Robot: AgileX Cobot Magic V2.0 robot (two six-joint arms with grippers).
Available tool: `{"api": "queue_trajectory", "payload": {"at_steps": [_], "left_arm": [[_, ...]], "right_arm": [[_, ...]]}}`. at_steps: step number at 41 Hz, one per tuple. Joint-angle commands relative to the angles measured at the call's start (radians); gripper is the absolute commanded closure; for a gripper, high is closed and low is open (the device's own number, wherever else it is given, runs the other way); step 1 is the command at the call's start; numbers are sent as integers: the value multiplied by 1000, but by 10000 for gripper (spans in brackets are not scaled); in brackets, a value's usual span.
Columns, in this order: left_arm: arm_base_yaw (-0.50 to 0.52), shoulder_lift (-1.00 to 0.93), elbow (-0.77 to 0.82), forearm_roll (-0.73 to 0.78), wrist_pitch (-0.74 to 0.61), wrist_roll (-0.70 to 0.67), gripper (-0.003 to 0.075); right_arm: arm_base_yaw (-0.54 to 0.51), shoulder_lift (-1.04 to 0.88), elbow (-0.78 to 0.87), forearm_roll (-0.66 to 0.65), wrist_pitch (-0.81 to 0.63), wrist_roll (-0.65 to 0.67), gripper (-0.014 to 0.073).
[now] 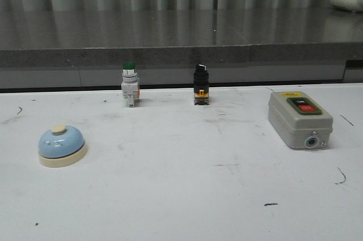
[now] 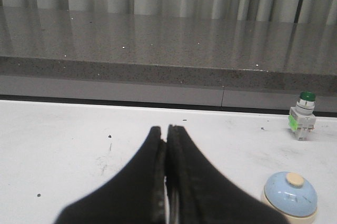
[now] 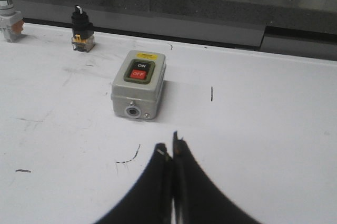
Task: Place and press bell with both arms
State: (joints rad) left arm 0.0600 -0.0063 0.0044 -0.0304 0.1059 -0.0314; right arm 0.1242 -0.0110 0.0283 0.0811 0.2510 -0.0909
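Observation:
The light-blue dome bell (image 1: pixel 62 145) with a cream base and cream button stands upright on the white table at the front left. It also shows in the left wrist view (image 2: pixel 290 196), to one side of my left gripper (image 2: pixel 165 129), apart from it. My left gripper is shut and empty above the table. My right gripper (image 3: pixel 170 144) is shut and empty, a short way in front of the grey switch box (image 3: pixel 138 90). Neither arm shows in the front view.
A green-capped push button (image 1: pixel 129 84) and a black selector switch (image 1: pixel 201 84) stand near the table's back edge. The grey switch box (image 1: pixel 299 119) with ON/OFF buttons lies at the right. A raised grey ledge (image 1: pixel 181 54) runs behind the table.

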Motion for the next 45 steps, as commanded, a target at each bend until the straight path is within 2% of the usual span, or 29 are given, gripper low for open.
{"api": "queue_trajectory", "payload": {"at_steps": [1, 22, 25, 29, 31, 37, 45], "left_arm": [[0, -15, 24, -11, -84, -12, 740], [0, -15, 24, -11, -90, -12, 740], [0, -15, 24, -11, -149, -12, 740], [0, -15, 18, -27, -324, -12, 740], [0, -11, -9, -63, -350, -12, 740], [0, 69, -173, -80, -220, -12, 739], [-3, 365, -422, -82, 65, -12, 740]], "right_arm": [[1, -15, -7, -3, -74, -9, 660], [1, -15, -7, -3, -74, -9, 660], [1, -15, -7, -3, -74, -9, 660], [1, -15, -7, -3, -74, -9, 660], [1, -15, -7, -3, -74, -9, 660], [1, -15, -7, -3, -74, -9, 660], [1, -15, -7, -3, -74, -9, 660]]}}
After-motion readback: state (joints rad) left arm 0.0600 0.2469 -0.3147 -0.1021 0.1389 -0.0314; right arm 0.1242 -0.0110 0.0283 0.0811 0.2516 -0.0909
